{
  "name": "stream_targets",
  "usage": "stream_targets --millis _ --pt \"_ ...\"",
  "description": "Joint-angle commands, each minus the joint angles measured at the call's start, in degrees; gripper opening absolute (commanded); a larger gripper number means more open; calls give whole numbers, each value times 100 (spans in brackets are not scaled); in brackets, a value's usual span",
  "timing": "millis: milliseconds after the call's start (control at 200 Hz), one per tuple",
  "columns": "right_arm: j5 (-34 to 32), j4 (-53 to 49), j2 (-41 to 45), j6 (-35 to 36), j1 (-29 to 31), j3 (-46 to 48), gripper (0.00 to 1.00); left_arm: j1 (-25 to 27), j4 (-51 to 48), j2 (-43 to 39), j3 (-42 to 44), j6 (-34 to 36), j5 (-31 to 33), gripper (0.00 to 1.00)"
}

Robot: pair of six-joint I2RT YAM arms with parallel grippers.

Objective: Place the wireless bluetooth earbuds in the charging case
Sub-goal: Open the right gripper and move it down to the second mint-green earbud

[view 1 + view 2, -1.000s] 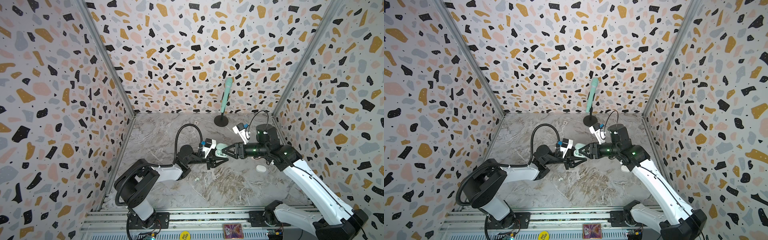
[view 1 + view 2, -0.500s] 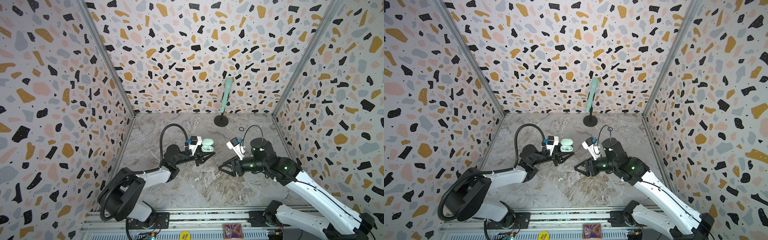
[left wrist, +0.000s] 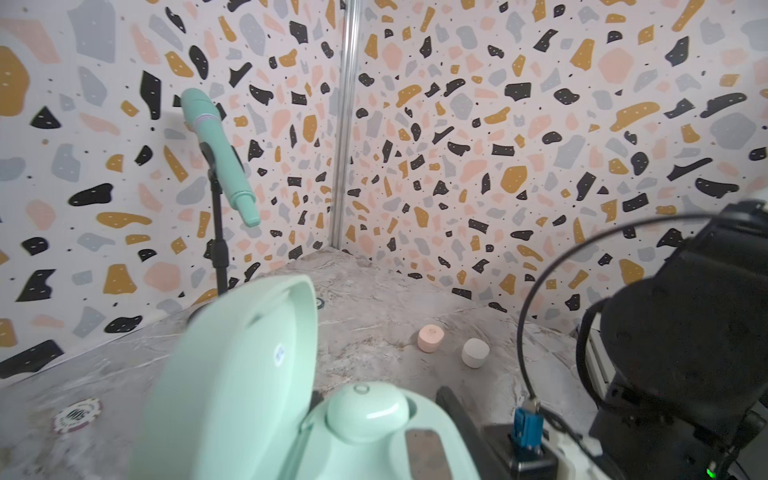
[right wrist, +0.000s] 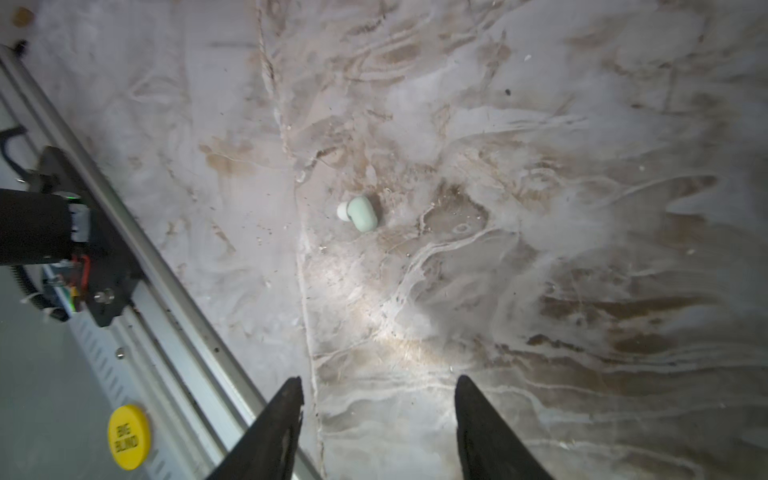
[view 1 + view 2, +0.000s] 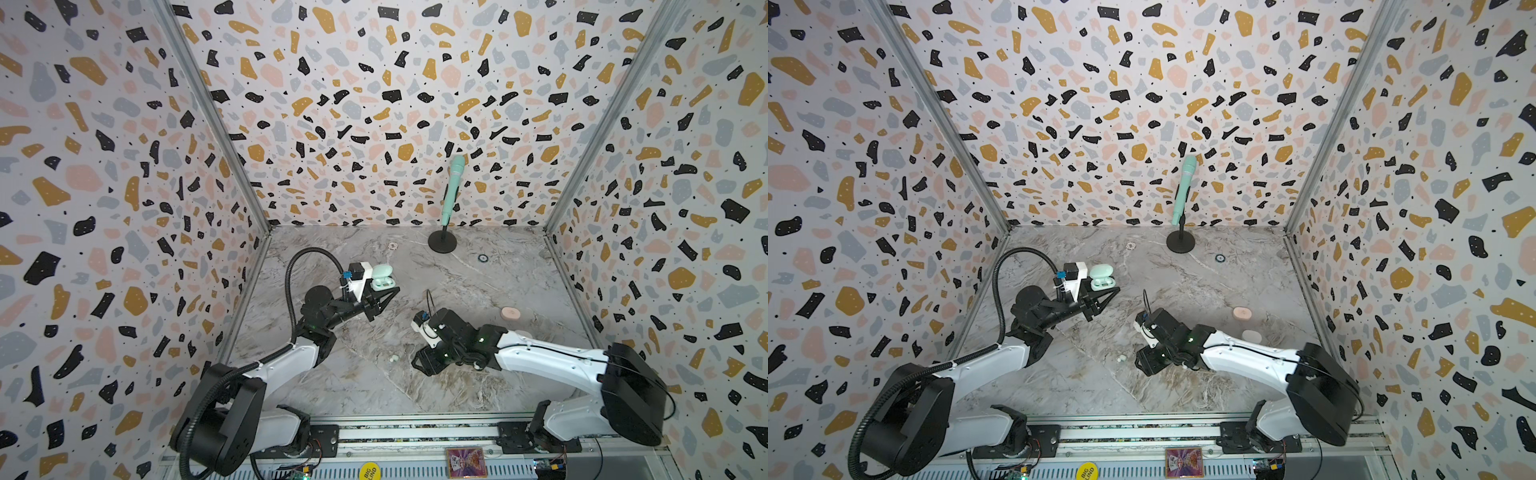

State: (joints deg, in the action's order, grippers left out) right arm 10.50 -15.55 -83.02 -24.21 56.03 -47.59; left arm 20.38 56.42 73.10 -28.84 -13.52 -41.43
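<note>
Mint earbud (image 4: 360,214) is lying loose on the worktop (image 4: 561,166) ahead of your right tool (image 4: 378,384), hovering half open, empty. Closing off-centre, you're risking flicking it away. Your left tool (image 5: 384,293) is clamping the open charging case (image 5: 381,277).

Open case (image 5: 381,277) held in left gripper (image 5: 385,294), left of desk (image 5: 478,291) centre. Seated earbud (image 3: 365,409) in its base, beside hinge. Loose earbud (image 5: 392,358) on desk, front centre, just left of right gripper (image 4: 378,390), apart. Closed case (image 5: 1241,312) right side. Second closed case (image 5: 1251,336) near it, further front. Microphone stand (image 5: 441,242) at rear.
</note>
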Motion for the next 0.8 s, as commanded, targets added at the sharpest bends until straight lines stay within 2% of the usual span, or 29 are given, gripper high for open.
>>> stream_targets --millis 0,250,791 --pt "-462 367 -429 234 104 -416 59 -137 -54 -212 27 168 131 32" --pt "-679 391 -1334 899 193 -765 57 -278 -121 -264 45 199 362 32" --pt "-842 258 -1958 1436 334 -1110 57 -342 158 115 -51 84 425 32"
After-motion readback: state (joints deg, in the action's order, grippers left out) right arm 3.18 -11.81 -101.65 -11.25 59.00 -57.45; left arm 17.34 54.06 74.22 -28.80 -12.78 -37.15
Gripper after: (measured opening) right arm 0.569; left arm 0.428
